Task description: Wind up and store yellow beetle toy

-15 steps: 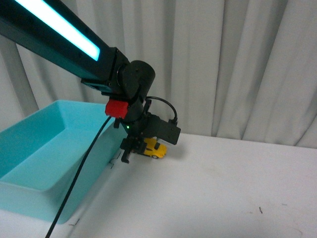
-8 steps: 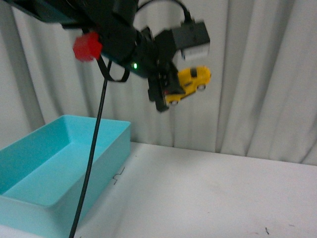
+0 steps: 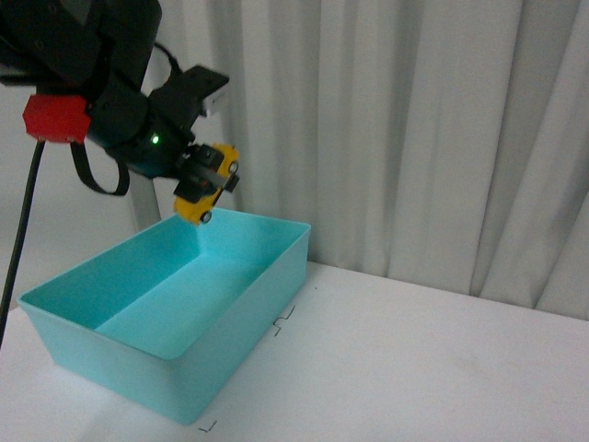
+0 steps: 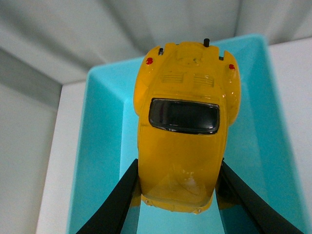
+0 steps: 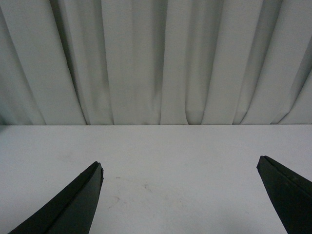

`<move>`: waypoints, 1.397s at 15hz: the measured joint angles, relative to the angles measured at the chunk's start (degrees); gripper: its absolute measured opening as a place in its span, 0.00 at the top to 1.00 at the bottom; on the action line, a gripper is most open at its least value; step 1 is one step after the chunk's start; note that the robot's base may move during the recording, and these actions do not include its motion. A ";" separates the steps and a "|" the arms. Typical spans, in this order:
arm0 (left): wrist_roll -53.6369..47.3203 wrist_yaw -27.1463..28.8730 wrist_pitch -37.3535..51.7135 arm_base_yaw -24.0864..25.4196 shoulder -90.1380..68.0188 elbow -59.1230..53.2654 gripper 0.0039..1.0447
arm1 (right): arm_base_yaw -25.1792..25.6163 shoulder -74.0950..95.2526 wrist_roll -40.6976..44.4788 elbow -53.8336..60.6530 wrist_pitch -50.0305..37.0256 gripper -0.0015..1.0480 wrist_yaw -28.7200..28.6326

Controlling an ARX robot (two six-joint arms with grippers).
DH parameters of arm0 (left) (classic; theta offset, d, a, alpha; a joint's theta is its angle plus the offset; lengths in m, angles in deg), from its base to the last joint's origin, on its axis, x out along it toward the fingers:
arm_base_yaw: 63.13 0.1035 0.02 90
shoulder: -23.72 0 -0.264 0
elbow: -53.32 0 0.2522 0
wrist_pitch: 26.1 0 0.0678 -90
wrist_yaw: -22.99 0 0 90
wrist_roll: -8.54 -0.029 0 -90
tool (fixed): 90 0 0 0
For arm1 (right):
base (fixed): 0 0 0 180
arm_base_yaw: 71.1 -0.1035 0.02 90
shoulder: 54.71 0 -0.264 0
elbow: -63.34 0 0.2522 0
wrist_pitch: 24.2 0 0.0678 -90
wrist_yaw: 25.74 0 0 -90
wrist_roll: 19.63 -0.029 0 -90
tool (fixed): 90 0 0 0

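My left gripper [image 3: 204, 181] is shut on the yellow beetle toy [image 3: 206, 185] and holds it in the air above the far rim of the turquoise bin [image 3: 239, 354]. In the left wrist view the glossy yellow toy [image 4: 181, 126], with its dark window, sits between the two black fingers [image 4: 117, 204], and the bin's inside [image 4: 263, 146] lies below it. My left gripper [image 4: 178, 168] grips the toy by its sides. My right gripper [image 5: 181, 170] is open and empty above the white table [image 5: 170, 165]; it does not show in the front view.
The bin stands on the left part of the white table [image 3: 442, 368]. Grey pleated curtains [image 3: 414, 129] hang behind the table. A black cable [image 3: 18, 249] hangs from the left arm beside the bin.
My left arm has lifted the toy off the table and carried it left, from above the table to above the bin's far rim. The front view has shifted too.
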 joint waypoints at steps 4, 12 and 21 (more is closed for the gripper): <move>7.13 4.68 0.72 1.55 -8.72 -1.01 0.63 | 0.00 0.00 0.00 0.00 0.00 0.06 0.00; 8.70 8.41 1.75 1.53 -21.18 3.72 0.63 | 0.00 0.00 0.00 0.00 -0.02 0.06 0.00; 12.44 0.90 6.84 2.97 -11.69 -1.36 0.06 | 0.00 0.00 0.00 0.00 0.00 0.06 0.00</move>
